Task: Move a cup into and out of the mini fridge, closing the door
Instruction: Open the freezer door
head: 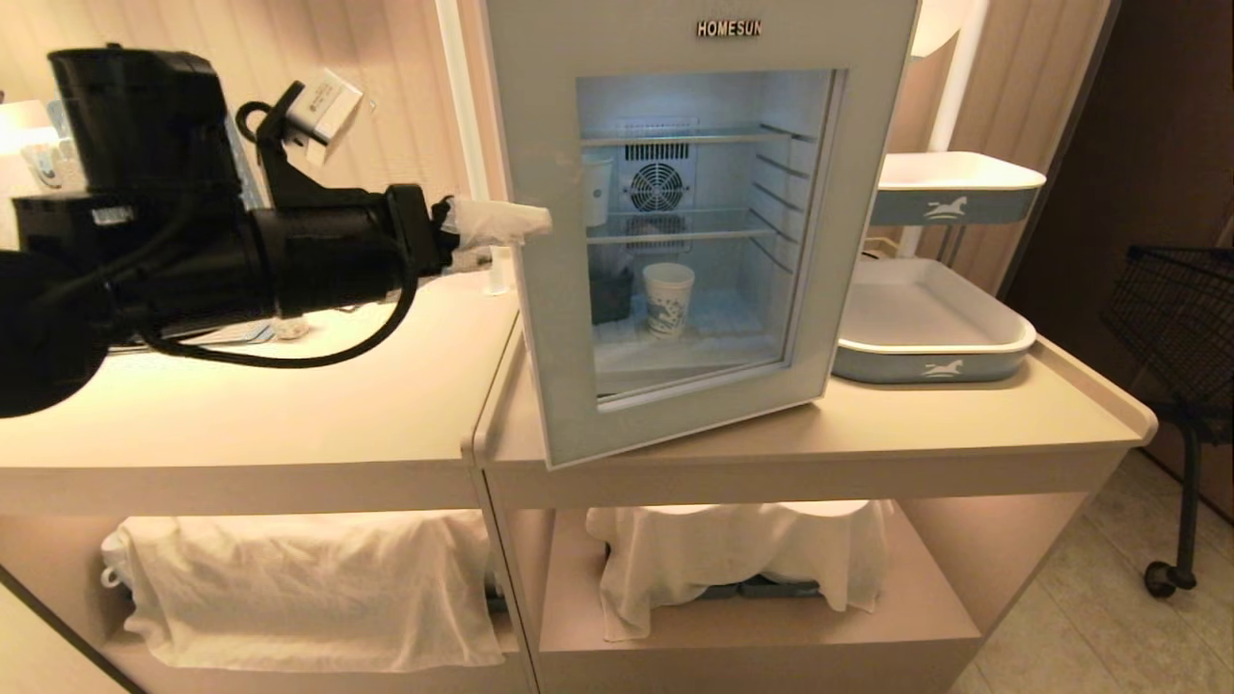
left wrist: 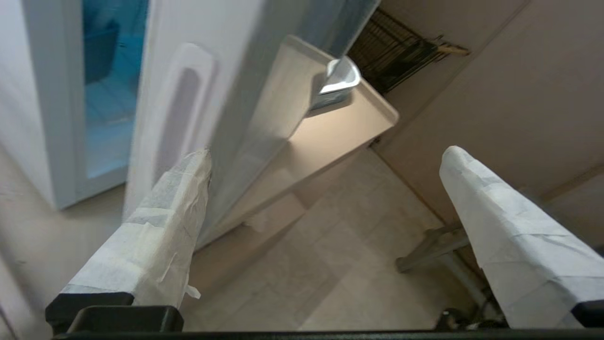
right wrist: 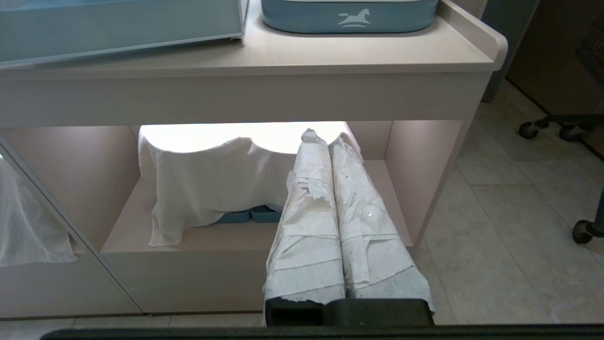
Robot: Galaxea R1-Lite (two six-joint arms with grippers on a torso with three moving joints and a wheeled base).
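The mini fridge (left wrist: 42,118) stands on the counter with its door (head: 540,337) swung partly ajar. Through the glass window I see the cup (head: 668,299), white with a blue print, upright on the fridge floor in front of the round fan (head: 657,186). My left gripper (head: 521,224) is open at the door's free left edge. In the left wrist view, my left gripper (left wrist: 328,153) has one wrapped finger (left wrist: 179,208) against the door's edge by the handle recess (left wrist: 184,118), the other far off. My right gripper (right wrist: 321,139) hangs shut and empty, low before the counter's lower shelf.
Two blue-and-white trays (head: 930,323) (head: 954,188) stand right of the fridge. A black wire cart (head: 1176,318) is at the far right. White cloths (head: 299,588) (head: 733,559) cover things on the lower shelves. A dark box (head: 611,294) sits beside the cup.
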